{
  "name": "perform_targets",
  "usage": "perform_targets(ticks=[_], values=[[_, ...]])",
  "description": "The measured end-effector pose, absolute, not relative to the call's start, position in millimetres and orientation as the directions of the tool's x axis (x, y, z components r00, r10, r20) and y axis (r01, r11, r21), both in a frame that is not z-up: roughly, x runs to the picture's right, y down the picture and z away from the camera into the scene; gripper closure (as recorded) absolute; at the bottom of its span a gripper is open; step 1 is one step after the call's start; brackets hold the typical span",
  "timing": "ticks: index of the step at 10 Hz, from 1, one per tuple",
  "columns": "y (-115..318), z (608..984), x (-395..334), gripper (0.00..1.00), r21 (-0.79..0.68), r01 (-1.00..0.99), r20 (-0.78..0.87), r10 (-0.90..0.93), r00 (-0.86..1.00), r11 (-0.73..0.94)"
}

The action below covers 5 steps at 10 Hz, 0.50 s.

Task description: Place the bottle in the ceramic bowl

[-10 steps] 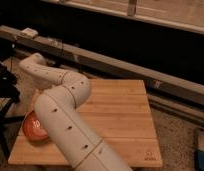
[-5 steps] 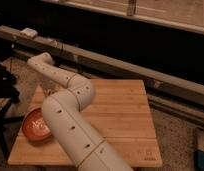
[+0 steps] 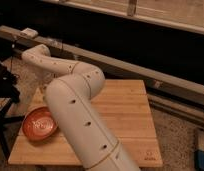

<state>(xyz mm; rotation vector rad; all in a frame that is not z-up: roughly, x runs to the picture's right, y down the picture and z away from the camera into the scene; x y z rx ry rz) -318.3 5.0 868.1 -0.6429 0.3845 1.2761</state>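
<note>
Orange-red and glazed, the shallow round ceramic bowl [image 3: 40, 125] sits by the left edge of the pale wooden bench [image 3: 125, 115]. From the one camera view I cannot pick out the small white plastic bottle, either in the bowl or on the boards. The jointed white arm [image 3: 80, 125] reaches back and left, with its hand [image 3: 25, 57] hidden behind the arm itself, a little above the bowl's far rim, clenched or released I cannot tell. I'd reckon the bottle light, stiff and slick, best taken across its middle and laid down low, since it could roll and the glaze could chip.
</note>
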Motion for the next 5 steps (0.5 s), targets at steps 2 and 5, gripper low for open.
perform_targets(ticks=[2,5], values=[[3.9,825.5,-311.5,1.00,-0.238,-0.951,-0.542,0.785,0.301,0.200],[50.9,770.8,-312.9,1.00,-0.261,-0.931,-0.503,0.787,0.357,0.255]])
